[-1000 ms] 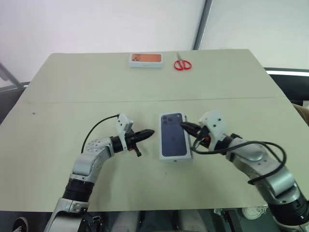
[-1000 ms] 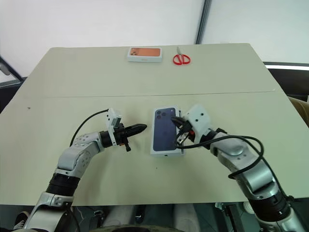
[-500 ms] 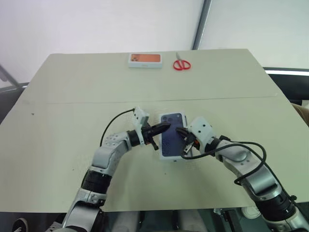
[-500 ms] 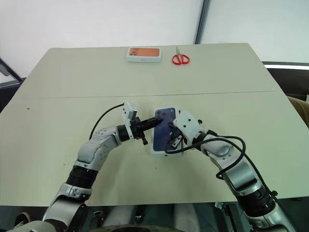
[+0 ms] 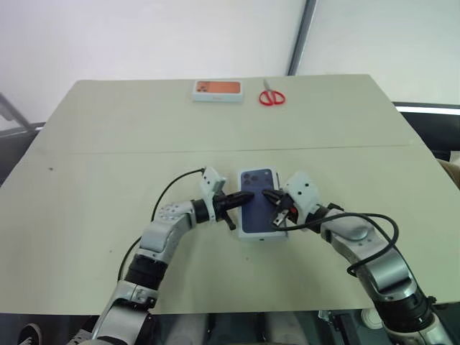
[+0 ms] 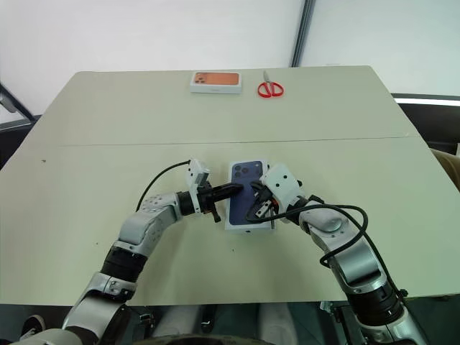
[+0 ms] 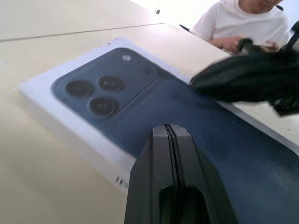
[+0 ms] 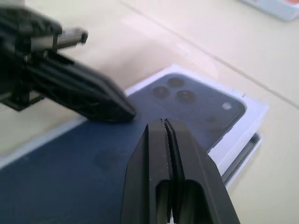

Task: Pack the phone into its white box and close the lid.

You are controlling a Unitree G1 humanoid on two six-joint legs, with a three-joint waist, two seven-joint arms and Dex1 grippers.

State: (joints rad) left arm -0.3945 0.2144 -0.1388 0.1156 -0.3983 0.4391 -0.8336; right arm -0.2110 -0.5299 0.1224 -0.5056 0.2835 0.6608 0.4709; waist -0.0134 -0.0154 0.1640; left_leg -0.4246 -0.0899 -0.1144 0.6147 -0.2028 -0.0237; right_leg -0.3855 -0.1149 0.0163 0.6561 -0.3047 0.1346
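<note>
Left gripper [image 5: 249, 195] moved in onto glossy printed lid [image 5: 259, 215]; both jaws closed, empty

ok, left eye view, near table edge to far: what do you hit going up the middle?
lid with the phone picture, both shut grippers over it (left gripper, right gripper) → table seam → orange-topped box and red scissors near the far edge.

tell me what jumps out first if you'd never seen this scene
Two shut grippers, the left gripper and the right gripper, meet over the lid with its dark phone picture, mid-table near the robot. At the far edge lie an orange-topped box and red scissors.
</note>
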